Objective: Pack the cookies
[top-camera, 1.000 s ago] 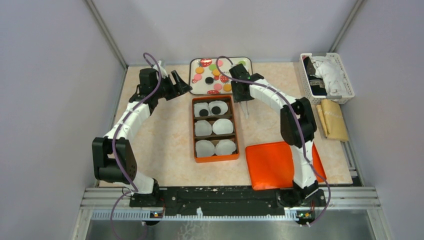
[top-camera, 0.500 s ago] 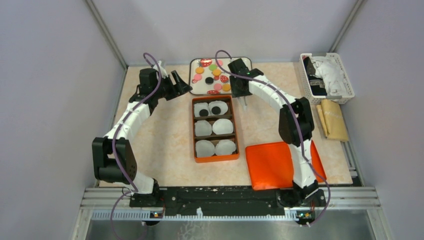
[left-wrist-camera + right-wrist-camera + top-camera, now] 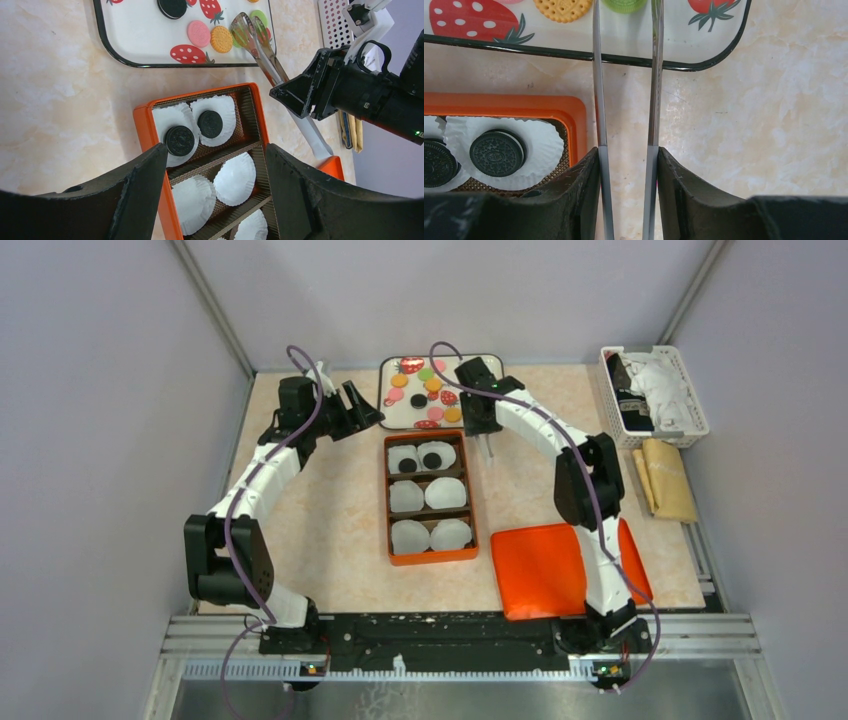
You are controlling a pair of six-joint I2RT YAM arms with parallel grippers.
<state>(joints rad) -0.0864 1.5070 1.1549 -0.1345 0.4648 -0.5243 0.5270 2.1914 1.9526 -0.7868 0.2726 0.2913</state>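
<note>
Pink, orange, green and black cookies (image 3: pixel 432 386) lie on a white strawberry-print tray (image 3: pixel 400 418) at the back. Two black cookies (image 3: pixel 179 140) sit in paper cups in the far row of the orange box (image 3: pixel 388 500). My right gripper (image 3: pixel 628 165) is shut on metal tongs (image 3: pixel 598 75). The tong tips are open over the tray's near right edge, by an orange cookie (image 3: pixel 562 7) and a green cookie (image 3: pixel 624 4). My left gripper (image 3: pixel 216 150) is open and empty, above the table left of the tray, looking down on the box.
An orange lid (image 3: pixel 545 570) lies right of the box. A white basket (image 3: pixel 655 390) with cloth stands at the back right, with a folded tan cloth (image 3: pixel 668 478) in front of it. The other paper cups (image 3: pixel 235 178) in the box hold nothing.
My right gripper has moved a little toward the tray with the tongs. The left arm has not moved.
</note>
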